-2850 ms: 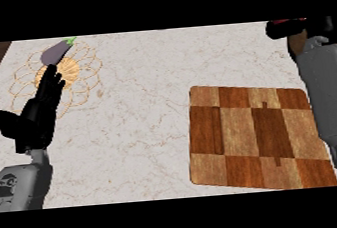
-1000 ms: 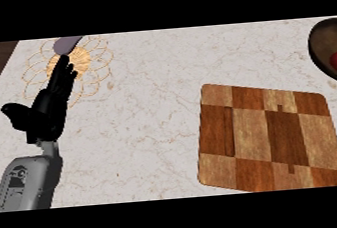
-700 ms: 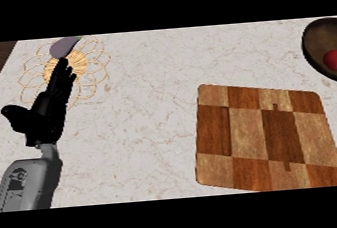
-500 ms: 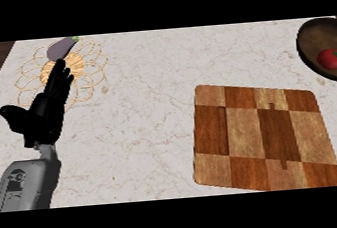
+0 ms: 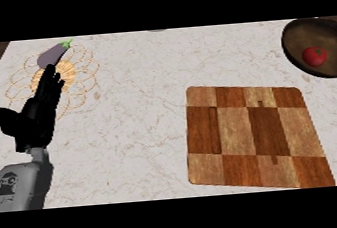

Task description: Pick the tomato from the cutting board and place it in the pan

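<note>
No writing or labels can be read anywhere. The small red tomato (image 5: 315, 56) lies inside the dark round pan (image 5: 299, 35), which the picture's right edge cuts off. The brown checkered wooden cutting board (image 5: 253, 135) lies bare on the pale marble worktop (image 5: 142, 113). The left hand (image 5: 36, 115) rests with released, straight fingers, partly covering a thin wire trivet (image 5: 80, 78) beside a purple eggplant (image 5: 53, 54). The right hand is out of view.
</note>
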Robot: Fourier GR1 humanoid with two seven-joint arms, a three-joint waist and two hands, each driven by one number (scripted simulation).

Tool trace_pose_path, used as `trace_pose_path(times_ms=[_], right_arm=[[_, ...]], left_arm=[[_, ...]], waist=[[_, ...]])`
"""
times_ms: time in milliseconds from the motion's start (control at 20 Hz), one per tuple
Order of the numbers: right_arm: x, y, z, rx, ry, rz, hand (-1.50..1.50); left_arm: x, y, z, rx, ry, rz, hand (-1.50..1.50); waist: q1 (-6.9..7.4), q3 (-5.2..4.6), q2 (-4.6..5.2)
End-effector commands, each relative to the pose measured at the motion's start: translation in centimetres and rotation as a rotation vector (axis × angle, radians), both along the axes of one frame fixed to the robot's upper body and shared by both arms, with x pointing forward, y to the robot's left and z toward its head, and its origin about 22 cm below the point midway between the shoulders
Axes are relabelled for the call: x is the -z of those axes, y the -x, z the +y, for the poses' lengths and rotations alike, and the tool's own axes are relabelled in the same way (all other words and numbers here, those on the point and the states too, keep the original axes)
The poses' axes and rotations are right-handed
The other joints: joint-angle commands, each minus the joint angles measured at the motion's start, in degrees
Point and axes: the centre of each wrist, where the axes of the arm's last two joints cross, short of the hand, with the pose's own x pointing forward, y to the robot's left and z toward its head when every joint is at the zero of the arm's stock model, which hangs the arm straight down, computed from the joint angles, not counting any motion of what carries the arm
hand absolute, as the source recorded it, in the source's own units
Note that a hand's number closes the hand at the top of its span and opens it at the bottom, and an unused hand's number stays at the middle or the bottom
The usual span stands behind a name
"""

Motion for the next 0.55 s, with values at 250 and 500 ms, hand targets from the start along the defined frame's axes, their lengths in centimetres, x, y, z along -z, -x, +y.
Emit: trace_pose_path(times_ms=[250,500], right_arm=[[2.2,3.8,0.3,-0.067,-0.016,0.047,-1.5],[0.4,4.7,2.4,-0.049,0.027,0.072,-1.5]], left_arm=[[-0.1,0.8,-0.1,-0.036,-0.016,0.019,0.0],[-0.8,0.6,-0.2,-0.018,-0.015,-0.009,0.0]], waist=[[-1.87,-0.26,-0.84],[-0.98,-0.16,-0.39]])
